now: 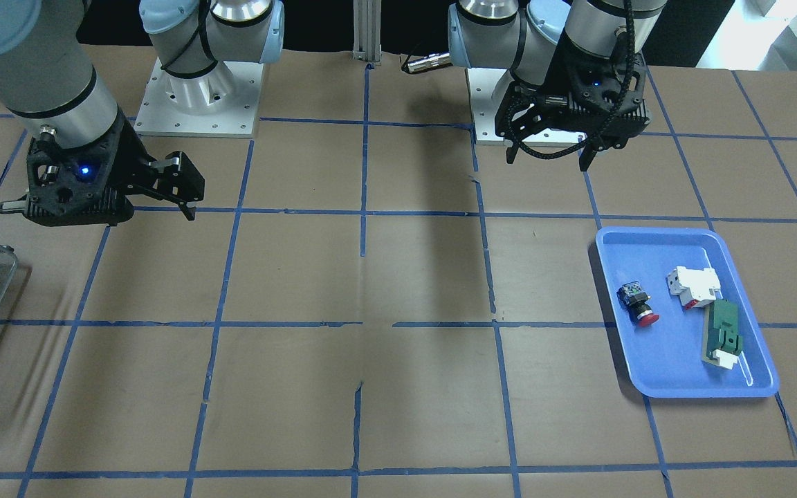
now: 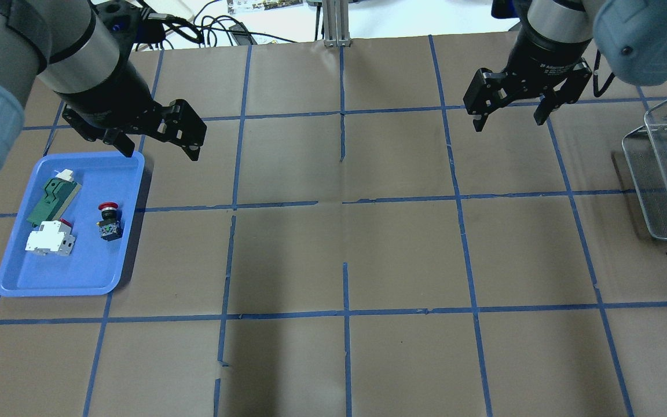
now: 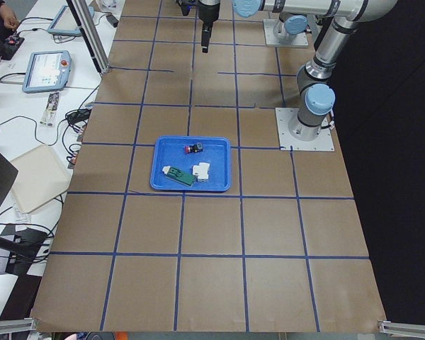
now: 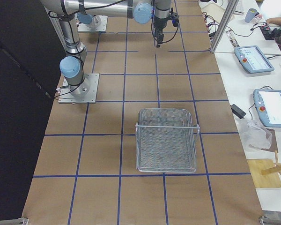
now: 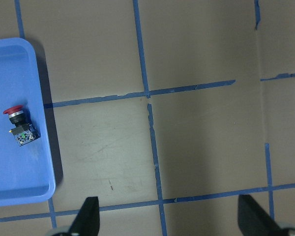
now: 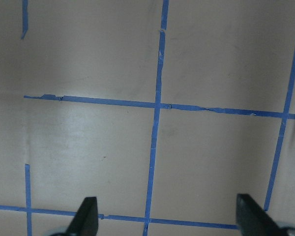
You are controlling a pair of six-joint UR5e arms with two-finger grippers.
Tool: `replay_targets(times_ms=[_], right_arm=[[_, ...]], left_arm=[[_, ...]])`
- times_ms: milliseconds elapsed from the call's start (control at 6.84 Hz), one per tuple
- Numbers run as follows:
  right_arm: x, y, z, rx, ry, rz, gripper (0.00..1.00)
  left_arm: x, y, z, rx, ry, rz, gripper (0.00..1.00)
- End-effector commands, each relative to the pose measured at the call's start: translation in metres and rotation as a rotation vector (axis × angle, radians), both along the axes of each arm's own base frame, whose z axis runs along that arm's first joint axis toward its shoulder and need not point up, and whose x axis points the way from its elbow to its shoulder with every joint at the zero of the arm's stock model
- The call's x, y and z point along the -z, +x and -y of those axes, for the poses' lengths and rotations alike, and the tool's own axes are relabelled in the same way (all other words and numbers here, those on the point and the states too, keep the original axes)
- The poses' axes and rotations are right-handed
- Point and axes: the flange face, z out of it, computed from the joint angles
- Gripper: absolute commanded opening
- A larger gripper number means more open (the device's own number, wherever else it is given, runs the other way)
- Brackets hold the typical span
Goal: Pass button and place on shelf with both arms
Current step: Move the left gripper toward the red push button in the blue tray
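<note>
The button (image 2: 109, 220), with a red cap on a black body, lies on its side in the blue tray (image 2: 61, 286). It also shows in the front view (image 1: 638, 304) and in the left wrist view (image 5: 19, 125). My left gripper (image 2: 161, 154) is open and empty, hovering above the table just past the tray's far right corner; in the front view (image 1: 547, 160) it is behind the tray. My right gripper (image 2: 508, 124) is open and empty over the far right of the table, far from the button. The left wrist view shows both fingertips (image 5: 88, 216) with a wide gap between them.
A white-and-red block (image 2: 50, 240) and a green flat part (image 2: 52, 197) lie in the tray to the left of the button. A wire mesh shelf basket (image 2: 666, 168) stands at the table's right edge, seen whole in the right side view (image 4: 166, 140). Blue tape lines grid the brown table.
</note>
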Motion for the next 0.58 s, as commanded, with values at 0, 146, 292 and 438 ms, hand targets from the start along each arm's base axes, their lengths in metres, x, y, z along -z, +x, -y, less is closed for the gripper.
replay_targets(times_ms=[0, 146, 292, 438], right_arm=[[0.001, 0.0, 0.0, 0.0, 0.003, 0.0, 1.0], [0.001, 0.0, 0.0, -0.002, 0.003, 0.0, 1.0], [0.002, 0.0, -0.001, 0.0, 0.004, 0.0, 1.0], [0.001, 0.0, -0.001, 0.0, 0.002, -0.004, 1.0]], left_arm=[[0.001, 0.0, 0.0, 0.002, 0.001, 0.0, 1.0], [0.001, 0.0, 0.0, 0.003, 0.002, 0.0, 1.0], [0.007, 0.002, 0.0, 0.014, 0.013, 0.001, 1.0], [0.014, 0.008, -0.002, 0.005, 0.025, 0.006, 1.0]])
